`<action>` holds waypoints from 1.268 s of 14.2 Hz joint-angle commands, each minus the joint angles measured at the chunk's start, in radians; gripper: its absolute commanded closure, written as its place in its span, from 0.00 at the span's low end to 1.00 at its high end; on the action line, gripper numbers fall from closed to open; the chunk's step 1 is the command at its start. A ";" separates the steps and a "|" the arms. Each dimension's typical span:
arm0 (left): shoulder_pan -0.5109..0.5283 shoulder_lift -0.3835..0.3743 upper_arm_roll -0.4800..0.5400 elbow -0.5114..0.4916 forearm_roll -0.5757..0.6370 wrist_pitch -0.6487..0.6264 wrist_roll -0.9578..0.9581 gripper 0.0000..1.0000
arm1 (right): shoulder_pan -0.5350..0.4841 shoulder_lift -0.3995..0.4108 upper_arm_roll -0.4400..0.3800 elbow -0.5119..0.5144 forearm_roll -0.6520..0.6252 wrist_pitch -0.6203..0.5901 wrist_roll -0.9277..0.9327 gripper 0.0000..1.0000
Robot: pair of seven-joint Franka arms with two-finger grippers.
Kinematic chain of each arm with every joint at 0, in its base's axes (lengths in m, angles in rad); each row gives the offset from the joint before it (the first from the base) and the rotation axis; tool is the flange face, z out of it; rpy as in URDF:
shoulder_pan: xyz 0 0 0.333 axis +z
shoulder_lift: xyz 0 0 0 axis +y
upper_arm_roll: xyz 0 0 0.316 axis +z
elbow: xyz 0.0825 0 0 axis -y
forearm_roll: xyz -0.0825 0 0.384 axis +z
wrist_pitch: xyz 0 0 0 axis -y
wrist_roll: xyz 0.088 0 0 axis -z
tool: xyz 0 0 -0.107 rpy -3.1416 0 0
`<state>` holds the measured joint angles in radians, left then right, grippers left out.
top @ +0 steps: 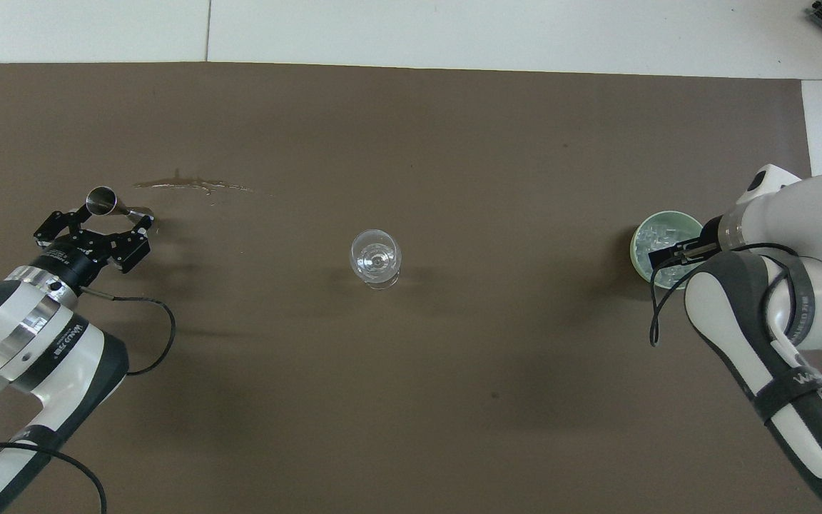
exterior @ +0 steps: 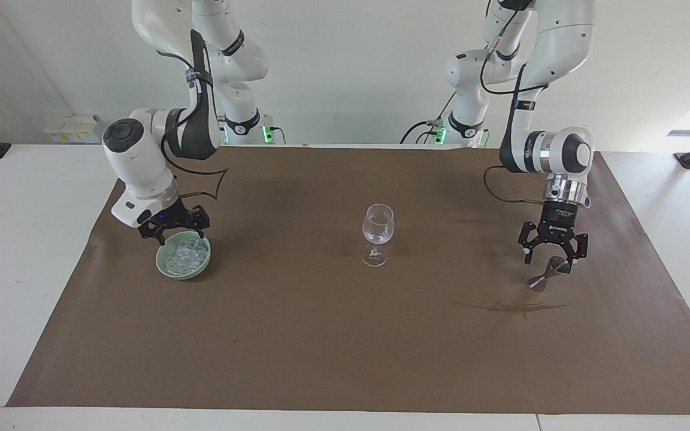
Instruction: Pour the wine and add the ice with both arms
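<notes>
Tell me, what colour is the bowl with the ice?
Pale green bowl; the facing view shows it best.

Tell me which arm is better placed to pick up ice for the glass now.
Right. The right gripper hangs open just over the green bowl of ice. The left gripper, jaws open, is by the metal jigger at the left arm's end, with the wine glass between it and the bowl.
</notes>
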<state>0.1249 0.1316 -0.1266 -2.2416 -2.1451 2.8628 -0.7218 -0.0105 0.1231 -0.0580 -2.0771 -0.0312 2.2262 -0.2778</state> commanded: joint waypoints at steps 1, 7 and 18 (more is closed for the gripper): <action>-0.019 -0.055 0.007 0.000 -0.013 0.094 0.076 0.00 | -0.019 0.016 0.006 -0.021 -0.010 0.071 -0.047 0.00; -0.047 -0.061 -0.008 0.082 -0.004 0.214 0.206 0.00 | -0.025 0.052 0.006 -0.023 -0.010 0.135 -0.043 0.27; -0.070 -0.064 -0.061 0.207 0.183 0.313 0.269 0.00 | -0.045 0.041 0.001 -0.047 -0.019 0.104 -0.064 0.45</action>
<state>0.0686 0.0715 -0.1933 -2.0697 -1.9768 3.1483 -0.4641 -0.0341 0.1791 -0.0620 -2.1091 -0.0333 2.3372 -0.3070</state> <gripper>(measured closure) 0.000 0.432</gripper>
